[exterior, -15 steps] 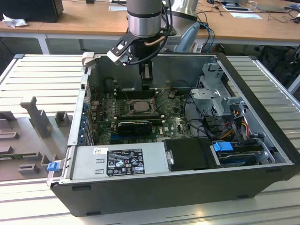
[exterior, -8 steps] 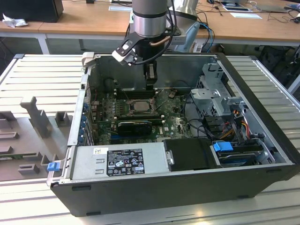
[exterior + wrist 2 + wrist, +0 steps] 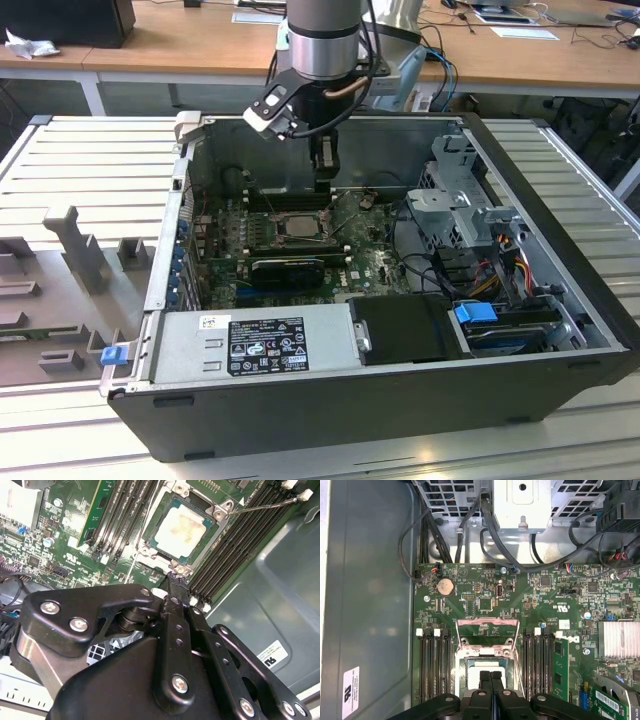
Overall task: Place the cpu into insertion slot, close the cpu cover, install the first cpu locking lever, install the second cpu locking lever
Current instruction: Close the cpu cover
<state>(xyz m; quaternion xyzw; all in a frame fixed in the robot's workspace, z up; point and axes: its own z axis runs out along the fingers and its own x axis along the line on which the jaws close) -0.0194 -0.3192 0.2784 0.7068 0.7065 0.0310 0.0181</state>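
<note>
The cpu [image 3: 182, 526], a small flat square chip with a pale silvery top, lies in the insertion slot [image 3: 220, 512], the square metal-rimmed socket on the green circuit board [image 3: 470, 575]. The black claw [image 3: 491, 675] hangs right over it, with its fingers pressed together and holding nothing. The cpu cover [image 3: 488, 623], a thin silvery frame, lies flipped open just beside the socket. Closing it looks like the job now, and I think a slow, gentle push is best. Long black memory slots [image 3: 432, 665] sit on both sides. A thin silver lever rod [image 3: 265, 502] juts out close by.
</note>
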